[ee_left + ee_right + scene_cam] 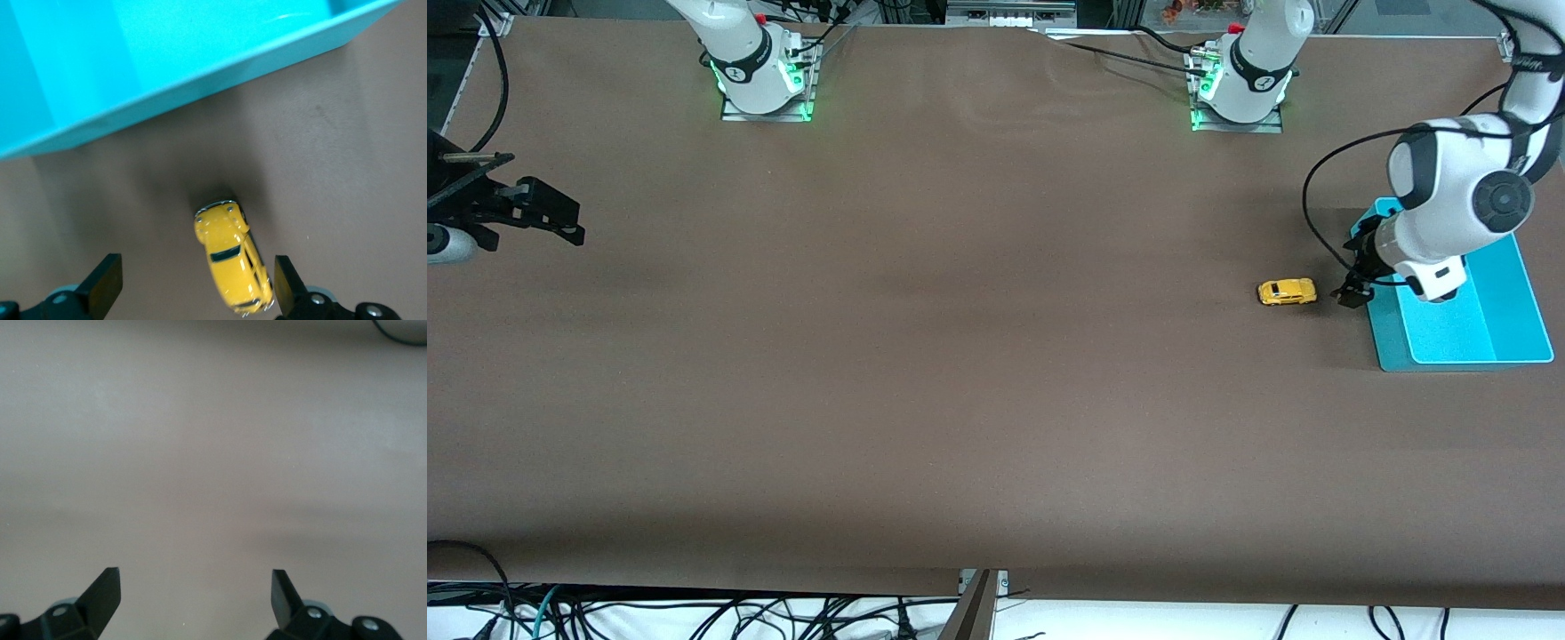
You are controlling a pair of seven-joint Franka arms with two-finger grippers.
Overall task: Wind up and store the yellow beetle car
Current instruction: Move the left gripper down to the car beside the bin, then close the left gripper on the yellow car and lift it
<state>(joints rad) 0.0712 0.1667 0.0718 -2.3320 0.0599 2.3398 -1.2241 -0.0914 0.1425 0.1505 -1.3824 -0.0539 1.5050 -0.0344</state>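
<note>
The yellow beetle car [1287, 292] stands on its wheels on the brown table, just beside the turquoise bin [1516, 302], toward the left arm's end of the table. My left gripper [1352, 292] hangs low over the gap between car and bin, open. In the left wrist view the car [233, 257] lies ahead of my open left gripper [197, 285], close to one fingertip [285, 283] and not gripped, with the bin's wall [173, 100] past it. My right gripper [560, 222] waits open over bare table at the right arm's end, nothing between its fingers [195, 592].
The brown cloth covers the whole table [960, 356]. The two arm bases [763, 76] [1240, 89] stand along the edge farthest from the front camera. Cables hang below the table's nearest edge [694, 613].
</note>
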